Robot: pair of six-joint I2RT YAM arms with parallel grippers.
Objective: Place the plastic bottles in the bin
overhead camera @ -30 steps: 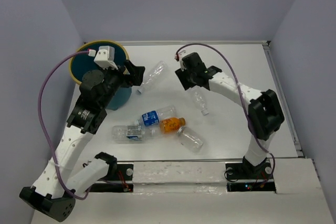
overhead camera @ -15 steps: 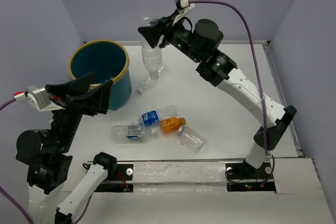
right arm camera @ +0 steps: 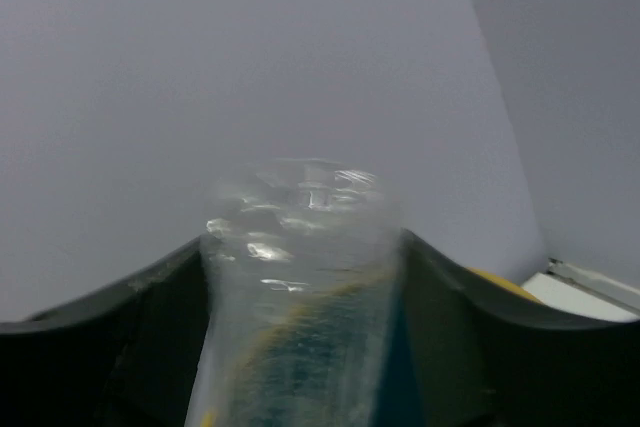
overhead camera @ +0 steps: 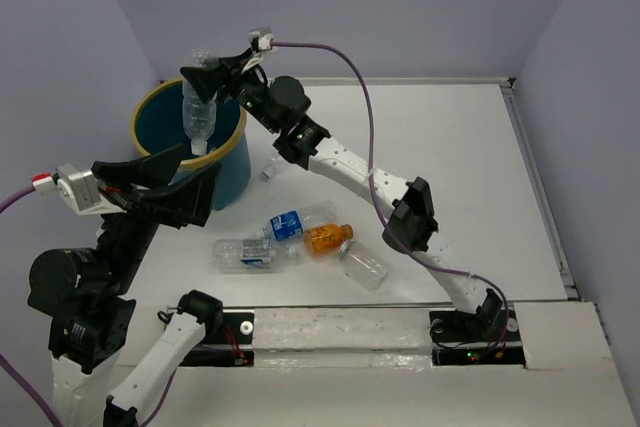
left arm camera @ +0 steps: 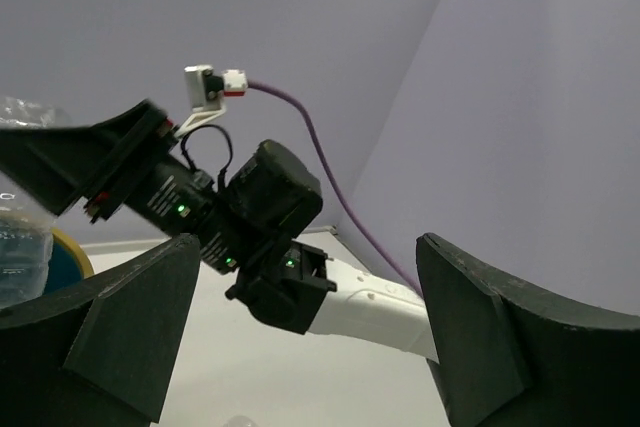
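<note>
From the top view, the right jaws are opening to let go of the base of a small see-through plastic bottle (overhead camera: 198, 112). It hangs neck-down over the mouth of the round teal bin with a yellow rim (overhead camera: 237, 145), at upper left. The right wrist view shows only that bottle between the fingers. The left jaws stand spread wide at the bin's near side, and their own view looks across at the right arm (left arm camera: 270, 237). A blue-labelled bottle (overhead camera: 298, 219) and an orange-filled bottle (overhead camera: 328, 237) lie mid-frame. To the right, the white bench (overhead camera: 470, 167) has open room up to its edge.
</note>
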